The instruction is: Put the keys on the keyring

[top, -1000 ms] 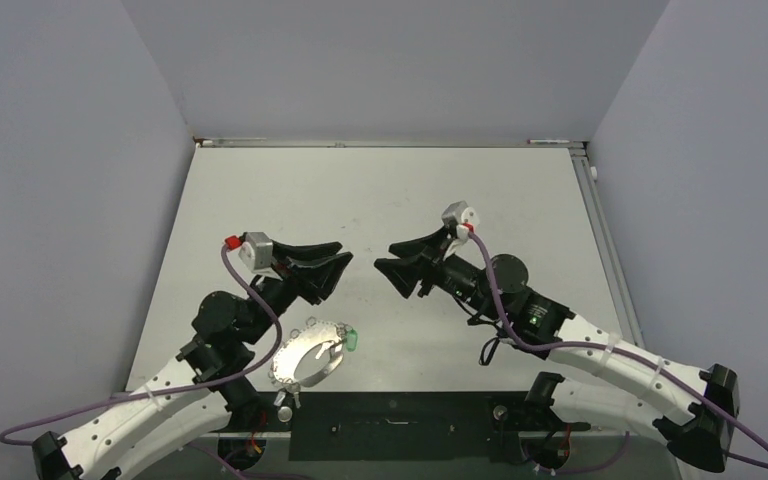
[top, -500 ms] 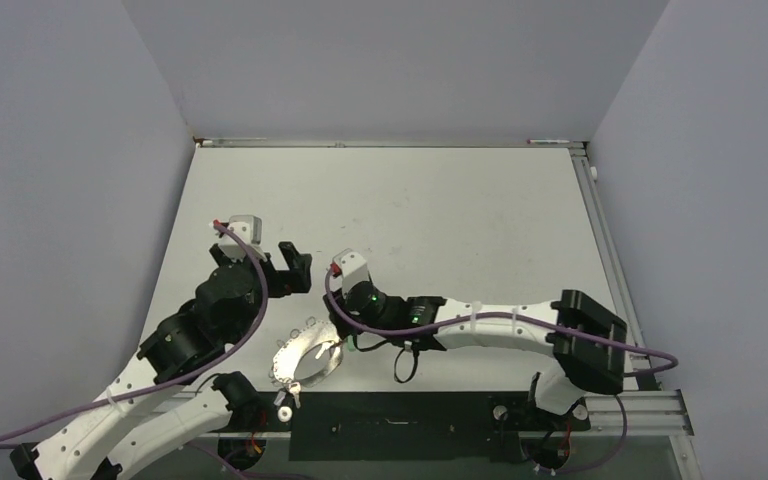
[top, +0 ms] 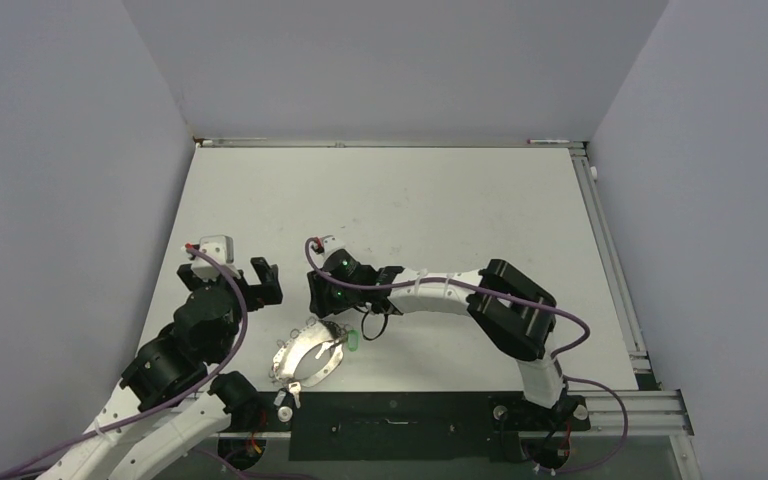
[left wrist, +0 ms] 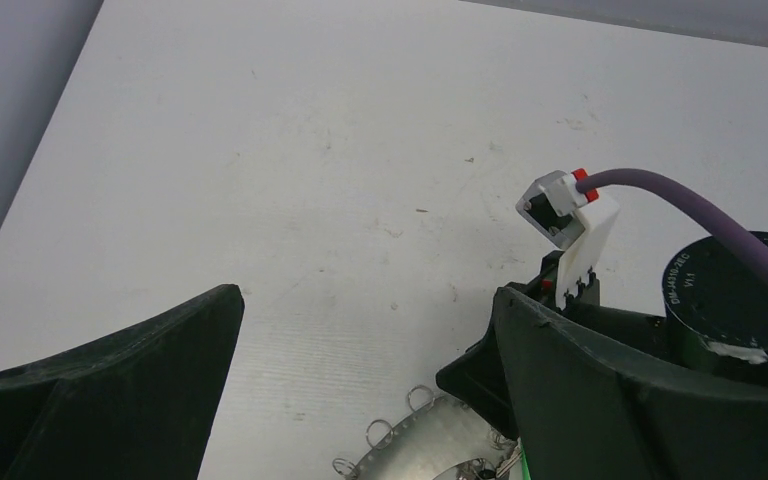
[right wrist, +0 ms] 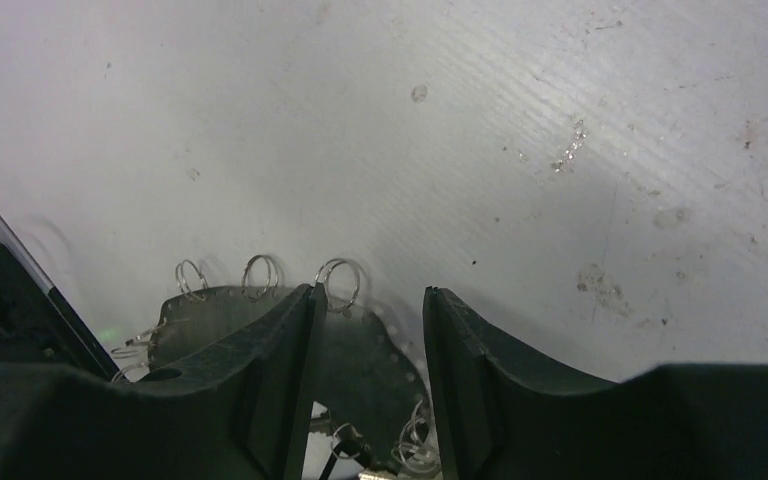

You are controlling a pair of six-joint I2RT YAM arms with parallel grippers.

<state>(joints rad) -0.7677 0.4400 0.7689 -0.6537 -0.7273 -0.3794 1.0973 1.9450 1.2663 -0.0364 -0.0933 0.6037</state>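
Observation:
The keyring is a silvery crescent plate (top: 300,362) edged with small split rings (right wrist: 338,283), lying near the table's front. My right gripper (top: 322,305) hangs over its far rim, jaws partly open (right wrist: 370,295) with nothing between them and the plate showing below. A tangle of small silvery pieces (right wrist: 415,450) sits at the plate's inner edge; I cannot tell whether they are the keys. My left gripper (top: 265,283) stands wide open (left wrist: 365,295) to the left, apart from the plate (left wrist: 440,450).
A green tag (top: 353,342) lies at the plate's right end. A small white-silver piece (top: 285,400) sits by the dark strip (top: 400,425) along the front edge. The right arm (top: 440,290) stretches across the table's middle. Grey walls close in on both sides.
The left gripper opened wide and drew back toward the left. The right arm swung left across the table and came down over the plate's far rim, its jaws a little narrower.

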